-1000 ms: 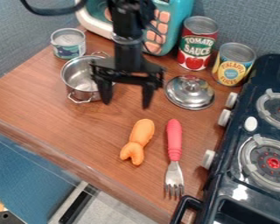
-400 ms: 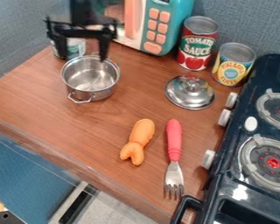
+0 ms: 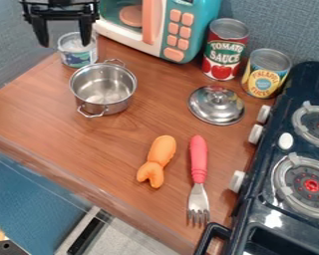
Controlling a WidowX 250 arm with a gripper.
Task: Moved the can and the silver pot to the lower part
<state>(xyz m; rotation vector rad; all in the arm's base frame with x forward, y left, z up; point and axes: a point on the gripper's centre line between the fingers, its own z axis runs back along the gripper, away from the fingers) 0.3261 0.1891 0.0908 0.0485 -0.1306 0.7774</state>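
Silver metal catches the light on the pot (image 3: pixel 103 89), which stands upright on the bench (image 3: pixel 29 107); the small can (image 3: pixel 78 51) stands just behind it, toward the upper left of the view. Neither is down at the lower part. The gripper (image 3: pixel 65 44) hangs by the can with its jaws spread, holding nothing. One jaw crosses the can in the view, though from this slant I can't be sure how high above it or how far to the side it is.

That is where I'd expect the first trouble: coming down off-centre, a jaw could land on the can's rim and tip it, or push it into the pot. The pot has its own risk — pinched by one side of its wall, it would probably swing and tilt, and its front handle (image 3: pixel 93 111) could snag on the way. Farther down lie the orange toy (image 3: pixel 157 162) and the fork (image 3: pixel 198 159); set the pot on either and it would likely rock. Released too close to the bench's near edge, can or pot might go over.
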